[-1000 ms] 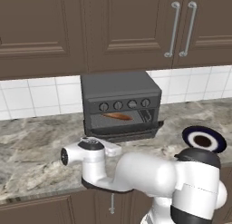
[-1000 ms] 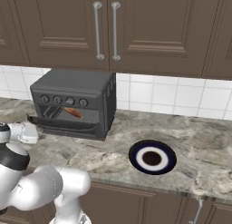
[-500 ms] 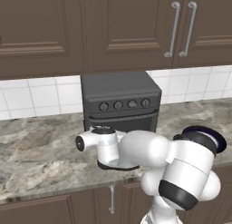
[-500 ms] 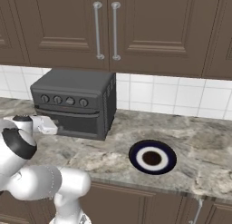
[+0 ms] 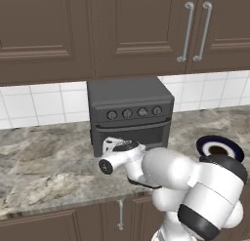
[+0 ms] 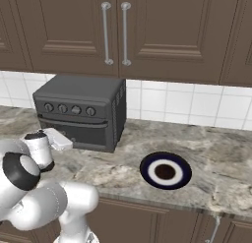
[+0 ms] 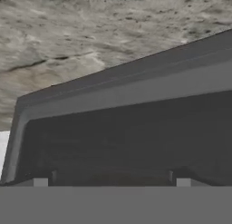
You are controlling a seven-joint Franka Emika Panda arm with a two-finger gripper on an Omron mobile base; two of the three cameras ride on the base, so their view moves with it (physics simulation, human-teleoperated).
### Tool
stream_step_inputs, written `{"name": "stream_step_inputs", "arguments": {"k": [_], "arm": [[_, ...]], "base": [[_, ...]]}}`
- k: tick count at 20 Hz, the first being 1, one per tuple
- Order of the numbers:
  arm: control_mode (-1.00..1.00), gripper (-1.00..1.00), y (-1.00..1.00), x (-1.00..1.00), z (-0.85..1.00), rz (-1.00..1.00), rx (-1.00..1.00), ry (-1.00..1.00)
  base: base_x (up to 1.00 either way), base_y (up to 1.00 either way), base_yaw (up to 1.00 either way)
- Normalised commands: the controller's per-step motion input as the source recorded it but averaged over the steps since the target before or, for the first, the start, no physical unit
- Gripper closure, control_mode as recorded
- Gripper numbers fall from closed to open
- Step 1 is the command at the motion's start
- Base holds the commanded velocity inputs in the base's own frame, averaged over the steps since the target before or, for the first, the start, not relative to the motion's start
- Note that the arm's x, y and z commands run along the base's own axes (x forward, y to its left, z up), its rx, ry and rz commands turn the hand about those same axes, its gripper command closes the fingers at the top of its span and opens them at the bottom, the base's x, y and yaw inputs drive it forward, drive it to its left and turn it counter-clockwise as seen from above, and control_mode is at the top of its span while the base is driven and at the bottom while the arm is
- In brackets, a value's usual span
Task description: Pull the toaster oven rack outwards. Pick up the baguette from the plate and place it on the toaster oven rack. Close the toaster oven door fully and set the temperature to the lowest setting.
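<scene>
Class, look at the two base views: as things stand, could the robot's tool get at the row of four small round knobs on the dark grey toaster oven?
Probably yes. The tool sits low at the closed door, and the knobs just above are uncovered, with nothing between.

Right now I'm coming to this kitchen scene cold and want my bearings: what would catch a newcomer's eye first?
First, the dark grey toaster oven against the tiled wall, its door shut below a row of four knobs. Next, the bulky white arm in the foreground, its pincer up against the lower front of the door. Then the dark blue plate, with nothing on it, on the marble counter to the oven's right.
</scene>
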Motion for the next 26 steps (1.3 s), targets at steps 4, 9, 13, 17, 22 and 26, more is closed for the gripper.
{"name": "stream_step_inputs", "arguments": {"k": [4, 9, 13, 17, 22, 26], "arm": [[-1.0, -1.0, -0.61, -0.9, 0.11, 0.03, 0.0, -0.04], [-1.0, -1.0, -0.28, -1.0, 0.17, 0.04, 0.0, -0.07], [-1.0, -1.0, -0.09, -1.0, 0.31, 0.07, -0.02, -0.04], [-1.0, -1.0, -0.02, -0.59, 0.37, 0.02, -0.01, 0.0], [-1.0, -1.0, -0.02, -0.33, 0.46, 0.14, 0.0, 0.02], [-1.0, -1.0, 0.0, -0.09, 0.32, 0.23, 0.0, 0.0]], "base": [[0.0, 0.0, 0.0], [0.0, 0.0, 0.0], [0.0, 0.0, 0.0], [0.0, 0.0, 0.0], [0.0, 0.0, 0.0], [0.0, 0.0, 0.0]]}}
